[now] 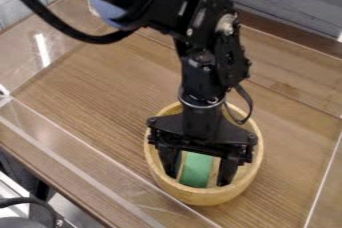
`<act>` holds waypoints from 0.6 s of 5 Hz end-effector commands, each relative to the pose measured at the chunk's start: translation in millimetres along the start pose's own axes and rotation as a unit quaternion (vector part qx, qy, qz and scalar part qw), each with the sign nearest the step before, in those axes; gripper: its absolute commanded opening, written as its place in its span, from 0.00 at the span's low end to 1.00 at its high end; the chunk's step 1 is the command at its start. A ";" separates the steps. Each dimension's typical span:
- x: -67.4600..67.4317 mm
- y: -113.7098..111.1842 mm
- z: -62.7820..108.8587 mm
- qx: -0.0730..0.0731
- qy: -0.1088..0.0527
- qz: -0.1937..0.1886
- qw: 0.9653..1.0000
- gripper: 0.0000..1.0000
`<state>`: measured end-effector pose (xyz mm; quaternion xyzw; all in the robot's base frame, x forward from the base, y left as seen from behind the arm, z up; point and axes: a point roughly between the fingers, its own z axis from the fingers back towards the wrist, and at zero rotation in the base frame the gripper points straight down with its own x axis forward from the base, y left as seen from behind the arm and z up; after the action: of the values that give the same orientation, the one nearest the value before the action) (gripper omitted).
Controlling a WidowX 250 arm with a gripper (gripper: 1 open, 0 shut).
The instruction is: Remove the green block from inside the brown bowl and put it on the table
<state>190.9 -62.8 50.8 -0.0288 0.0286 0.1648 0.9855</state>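
Gripper (pixel 201 164) wide open, I have it down over the brown bowl (pixel 166 182), fingers either side of the green block (pixel 197 169), which lies inside, toward the table's (pixel 100 97) near edge; grip contact I can't tell.

Your block (pixel 197 170) lies in the bowl (pixel 205 198), and the bowl stands on the table (pixel 100 102), under the arm (pixel 201 62).
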 end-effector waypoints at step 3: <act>14.1 1.0 -6.8 -0.017 -0.014 0.013 1.000 1.00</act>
<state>198.3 -58.1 38.3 -0.0362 0.0241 0.1748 0.9836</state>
